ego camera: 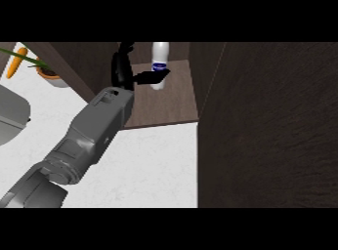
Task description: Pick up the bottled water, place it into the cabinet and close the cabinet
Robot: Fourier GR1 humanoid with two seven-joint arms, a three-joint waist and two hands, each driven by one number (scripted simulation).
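Observation:
The bottled water (pixel 159 54) is white with a blue label and stands upright on the brown shelf (pixel 164 107) inside the open cabinet. My left hand (pixel 121 68) is just to its left, at the end of the grey forearm (pixel 93 132) that comes up from the lower left. The fingers (pixel 122 51) point straight up, apart from the bottle. Only the thumb (pixel 149 75) reaches across to the bottle's label. The cabinet door (pixel 273 127) stands open as a large dark wood panel on the right. My right hand does not show.
An orange carrot (pixel 13 64) and a potted plant (pixel 49 73) sit at the back left of the white counter (pixel 158 166). A grey rounded object (pixel 2 117) lies at the left edge. The open door blocks the whole right side.

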